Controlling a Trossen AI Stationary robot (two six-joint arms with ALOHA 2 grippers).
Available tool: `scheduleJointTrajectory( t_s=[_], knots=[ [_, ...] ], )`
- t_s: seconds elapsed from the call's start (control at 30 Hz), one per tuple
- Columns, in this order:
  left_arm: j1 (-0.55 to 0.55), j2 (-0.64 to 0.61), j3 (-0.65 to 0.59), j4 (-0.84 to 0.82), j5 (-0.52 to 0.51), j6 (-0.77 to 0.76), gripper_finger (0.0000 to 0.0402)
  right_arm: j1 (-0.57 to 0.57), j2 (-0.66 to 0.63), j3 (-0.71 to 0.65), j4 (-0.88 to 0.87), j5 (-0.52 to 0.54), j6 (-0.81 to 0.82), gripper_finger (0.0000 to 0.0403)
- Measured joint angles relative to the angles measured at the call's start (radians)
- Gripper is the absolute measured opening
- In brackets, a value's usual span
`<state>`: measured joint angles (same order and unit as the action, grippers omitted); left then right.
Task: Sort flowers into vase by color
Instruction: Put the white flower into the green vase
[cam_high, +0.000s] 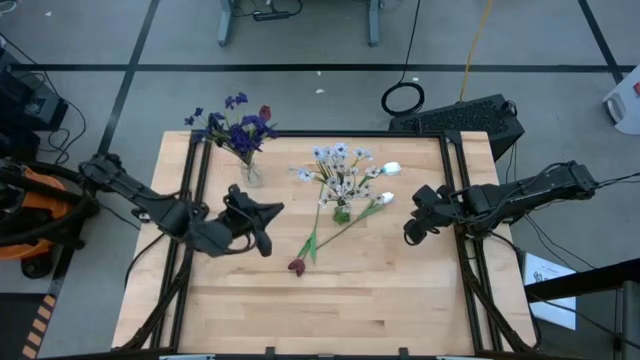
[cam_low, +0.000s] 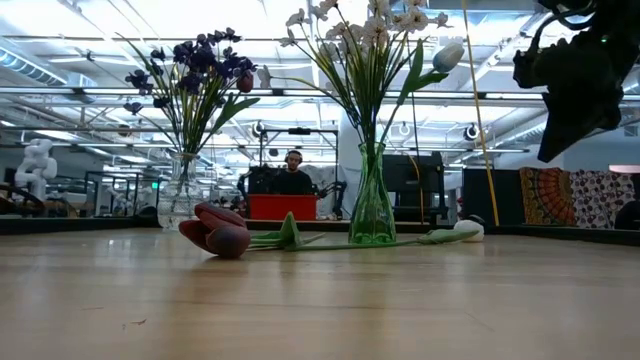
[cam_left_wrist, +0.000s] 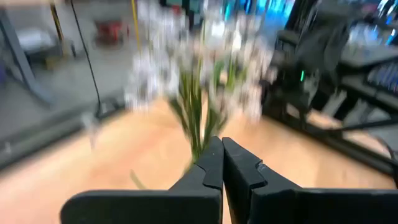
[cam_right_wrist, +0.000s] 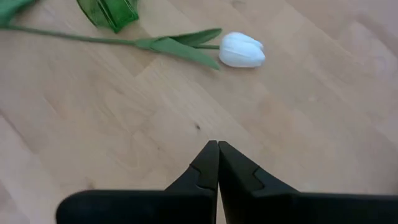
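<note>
The wooden bench has a dark frame along its edges, and most of its near half lies bare. Toward the far left stands a clear vase with purple-blue flowers and one dark red bud among them. Near the middle stands a green vase holding pale white-lilac flowers and a white tulip bud. Two flowers lie flat on the wood beside the green vase: a dark red tulip, its head pointing to the bench's near side, and a white tulip with its head on the right. The left gripper hangs above the bench between the two vases, clenched with nothing between its fingers. The right gripper hovers over open wood just right of the white tulip, clenched and empty too, its fingers just inside the right edge rail. A person sits in the room beyond the far edge, behind a red box.
</note>
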<state>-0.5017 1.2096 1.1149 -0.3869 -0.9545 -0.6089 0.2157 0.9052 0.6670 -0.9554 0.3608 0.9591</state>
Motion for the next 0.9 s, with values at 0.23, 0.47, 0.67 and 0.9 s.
scheduleJointTrajectory(
  t_s=[0.23,0.47,0.67,0.9],
  knots=[
    [0.004,0.015,-0.003,-0.369,0.241,-0.316,0.0002,0.005,0.041,0.000,0.030,0.003,0.228,0.0000],
    [0.021,0.014,-0.108,-0.542,0.364,-0.264,0.0001,0.066,0.143,0.000,0.161,-0.036,0.434,0.0000],
    [0.025,-0.030,-0.284,-0.514,0.496,-0.181,0.0001,0.163,0.320,0.046,0.257,0.005,0.715,0.0000],
    [0.025,-0.207,-0.516,-0.377,0.611,-0.083,0.0000,0.212,0.612,0.246,0.250,0.026,0.957,0.0000]
  ],
)
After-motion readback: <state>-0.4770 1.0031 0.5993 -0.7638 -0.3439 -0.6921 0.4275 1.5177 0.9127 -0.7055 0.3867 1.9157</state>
